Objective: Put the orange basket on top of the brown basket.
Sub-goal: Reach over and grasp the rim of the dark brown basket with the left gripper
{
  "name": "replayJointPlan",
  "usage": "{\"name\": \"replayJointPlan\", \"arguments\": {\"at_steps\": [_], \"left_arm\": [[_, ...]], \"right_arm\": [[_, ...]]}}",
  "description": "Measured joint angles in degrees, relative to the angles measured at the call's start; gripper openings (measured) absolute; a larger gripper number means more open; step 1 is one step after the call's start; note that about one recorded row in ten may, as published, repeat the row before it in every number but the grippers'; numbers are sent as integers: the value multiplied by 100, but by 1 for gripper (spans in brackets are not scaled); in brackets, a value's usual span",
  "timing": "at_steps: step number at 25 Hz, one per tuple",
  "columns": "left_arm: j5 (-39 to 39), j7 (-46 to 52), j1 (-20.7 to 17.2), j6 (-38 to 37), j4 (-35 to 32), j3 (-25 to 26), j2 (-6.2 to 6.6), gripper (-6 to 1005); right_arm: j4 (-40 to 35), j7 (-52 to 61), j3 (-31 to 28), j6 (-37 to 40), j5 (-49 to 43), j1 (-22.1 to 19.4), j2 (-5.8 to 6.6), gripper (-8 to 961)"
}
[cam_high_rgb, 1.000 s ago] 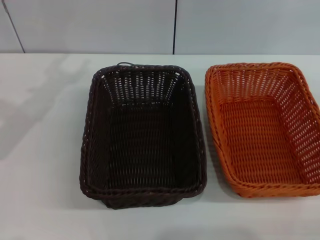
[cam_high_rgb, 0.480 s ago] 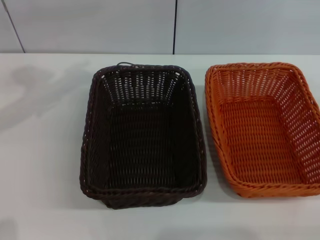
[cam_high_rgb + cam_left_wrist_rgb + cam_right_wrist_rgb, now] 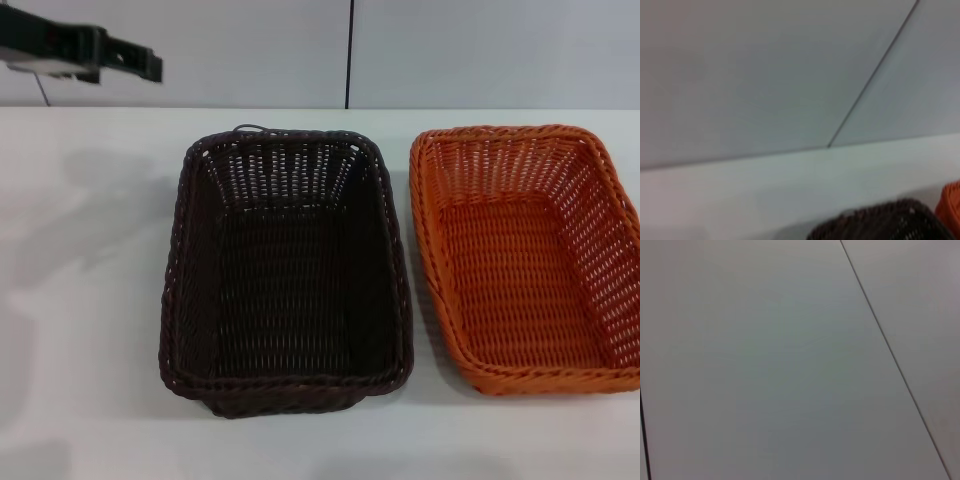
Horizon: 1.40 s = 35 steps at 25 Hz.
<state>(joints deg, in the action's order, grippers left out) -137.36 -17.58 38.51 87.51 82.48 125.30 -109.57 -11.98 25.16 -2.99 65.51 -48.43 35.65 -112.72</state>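
A plain white matte tabletop (image 3: 90,300) runs back to a pale grey panelled wall (image 3: 200,50) with a dark vertical seam.

The dark chocolate-brown rectangular woven wicker-style basket (image 3: 285,275) sits upright near the middle of the tabletop, open side up, with a braided rim and open-weave sides. Just beside it, toward the robot's right, the bright orange rectangular woven wicker-style basket (image 3: 525,260) stands upright, apart from the brown one by a narrow strip of bare table; its flared sides and braided rim show clearly, and its far edge runs out of the head view. Both are empty.

The left gripper (image 3: 80,50) hangs high over the table's far left; whether it is spread or clenched cannot be told. The left wrist view catches both basket rims. The right gripper is out of sight.
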Motion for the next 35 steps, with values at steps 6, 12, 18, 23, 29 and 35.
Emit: {"name": "replayJointPlan", "arguments": {"at_steps": [6,12,18,23,29,35], "left_arm": [[-440,158,4,98,-11,0,-328,858],[-535,388,-82,166,-61,1,-482,856],[-647,520,-278,225,-123,-31,-716,849],[-938,613,-363,229,-192,-69,-810,842],[-976,629,-378,189,-537,-147,-821,835],[-957,615,-344,68,-775,-244,-828,827]], "right_arm": [[3,-4,0,-5,1,8,31,501],[3,-16,0,-62,1,6,40,500],[3,-19,0,-67,1,-22,41,500],[3,-21,25,-67,1,-9,42,500],[17,-21,44,-67,1,11,58,500],[22,-21,51,-157,1,36,69,500]]}}
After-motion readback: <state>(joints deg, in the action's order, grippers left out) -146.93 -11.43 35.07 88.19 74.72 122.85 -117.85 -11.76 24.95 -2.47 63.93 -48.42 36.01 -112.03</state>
